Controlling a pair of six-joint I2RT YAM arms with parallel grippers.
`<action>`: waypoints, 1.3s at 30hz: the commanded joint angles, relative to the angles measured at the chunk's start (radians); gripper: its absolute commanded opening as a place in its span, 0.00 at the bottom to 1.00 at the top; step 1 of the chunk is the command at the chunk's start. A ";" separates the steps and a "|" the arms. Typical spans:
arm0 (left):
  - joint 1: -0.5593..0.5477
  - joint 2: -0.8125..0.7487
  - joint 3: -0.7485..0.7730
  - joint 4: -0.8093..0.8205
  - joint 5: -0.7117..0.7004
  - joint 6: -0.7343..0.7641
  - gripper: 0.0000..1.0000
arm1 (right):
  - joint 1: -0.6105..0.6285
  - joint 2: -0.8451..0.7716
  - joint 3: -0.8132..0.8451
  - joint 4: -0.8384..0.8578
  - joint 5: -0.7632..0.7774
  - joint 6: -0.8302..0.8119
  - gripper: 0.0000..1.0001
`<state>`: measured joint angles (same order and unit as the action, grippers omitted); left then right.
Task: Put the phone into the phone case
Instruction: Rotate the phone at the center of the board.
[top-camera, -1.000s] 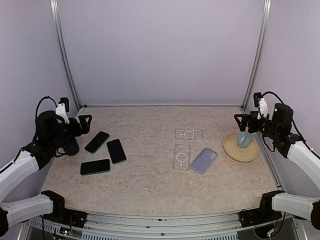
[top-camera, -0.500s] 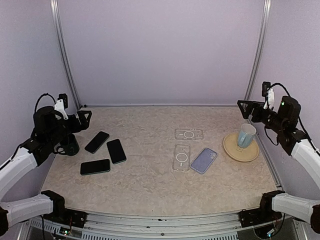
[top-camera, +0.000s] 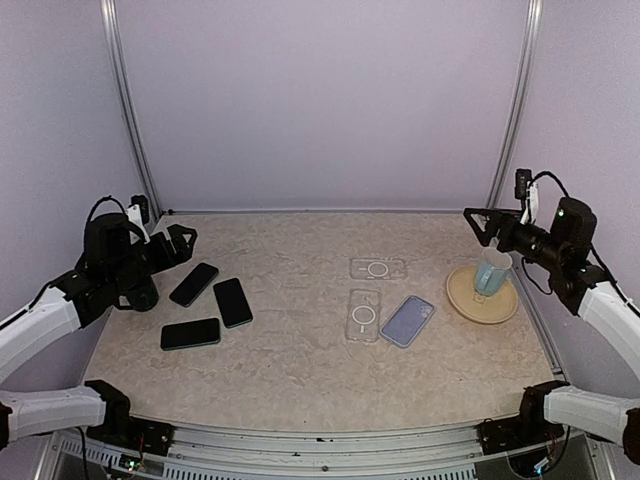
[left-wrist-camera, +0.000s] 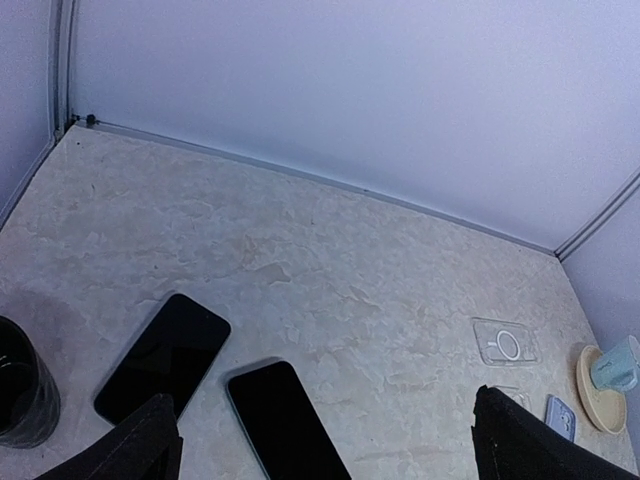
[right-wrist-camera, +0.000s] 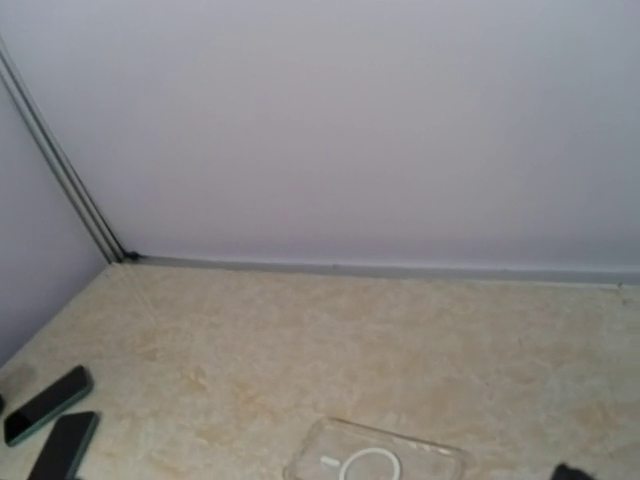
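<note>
Since nothing is gripped yet, the left gripper (top-camera: 181, 245) and right gripper (top-camera: 478, 226) are held raised, jaws parted, at the frame's side edges. The phone (top-camera: 194, 284) nearest the left gripper is noted flat at middle left, long axis running lower left to upper right. The clear case (top-camera: 363, 315) is noted at centre, well apart.

Three black phones lie flat on the left of the table (top-camera: 300, 375): far phone (top-camera: 194, 284), middle phone (top-camera: 233, 302), near phone (top-camera: 190, 333). Two clear cases lie at centre, the far clear case (top-camera: 377, 268) and the near clear case (top-camera: 363, 315). A blue case (top-camera: 408, 321) lies just beside the near one. A mug (top-camera: 491, 270) stands on a plate (top-camera: 470, 305) at the right. The left gripper (top-camera: 183, 243) and right gripper (top-camera: 478, 225) hang above the table.
</note>
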<state>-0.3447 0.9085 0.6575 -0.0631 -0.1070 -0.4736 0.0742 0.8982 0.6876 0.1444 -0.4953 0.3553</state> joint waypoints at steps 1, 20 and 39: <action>-0.042 0.018 -0.008 -0.019 -0.072 -0.059 0.99 | 0.054 0.032 0.073 -0.119 0.109 -0.092 1.00; -0.134 0.177 -0.053 -0.044 -0.148 -0.198 0.99 | 0.448 0.304 0.222 -0.297 0.552 -0.272 1.00; -0.221 0.579 0.081 -0.016 -0.209 -0.263 0.99 | 0.501 0.315 0.167 -0.240 0.588 -0.322 1.00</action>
<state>-0.5625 1.4334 0.6682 -0.1020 -0.2741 -0.7437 0.5583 1.2358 0.8703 -0.1051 0.0650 0.0448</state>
